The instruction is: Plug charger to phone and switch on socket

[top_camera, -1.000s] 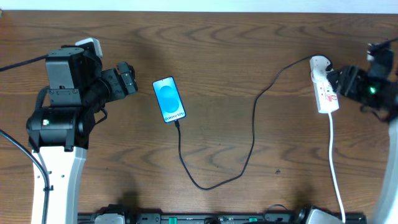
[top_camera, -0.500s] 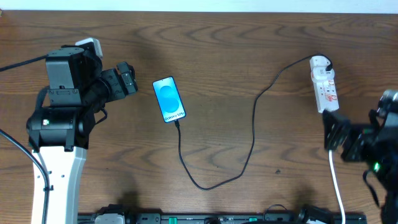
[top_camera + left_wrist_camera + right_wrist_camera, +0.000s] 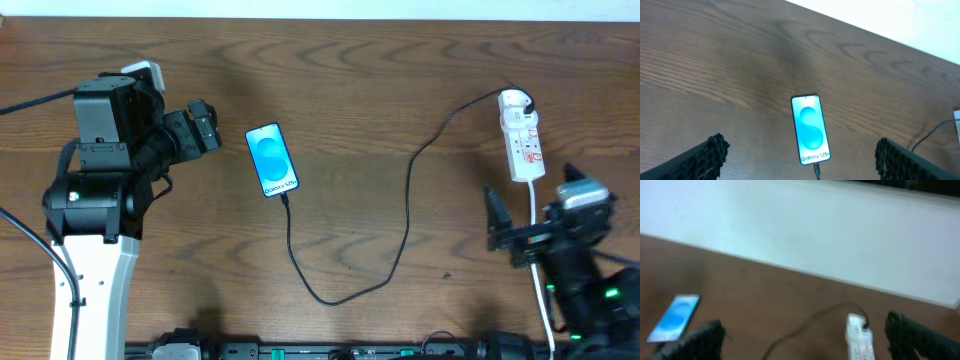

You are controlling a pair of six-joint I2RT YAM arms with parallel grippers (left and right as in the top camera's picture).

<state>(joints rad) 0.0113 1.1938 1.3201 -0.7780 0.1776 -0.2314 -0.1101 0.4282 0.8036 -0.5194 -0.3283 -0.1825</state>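
The phone [image 3: 272,160] lies screen up on the wooden table, blue screen lit; it also shows in the left wrist view [image 3: 810,129] and, blurred, in the right wrist view [image 3: 674,318]. The black charger cable [image 3: 405,210] runs from the phone's bottom edge in a loop to the white socket strip [image 3: 522,145], where it is plugged at the round end. The strip shows in the right wrist view [image 3: 858,336]. My left gripper [image 3: 203,126] is open and empty, left of the phone. My right gripper [image 3: 515,232] is open and empty, below the strip, apart from it.
The strip's thick white cord [image 3: 540,290] runs down toward the table's front edge, passing under my right arm. A white wall lies behind the table's far edge [image 3: 815,230].
My right arm has pulled back from the socket strip toward the front edge of the table and turned. The strip, cable, phone and left arm have not moved.
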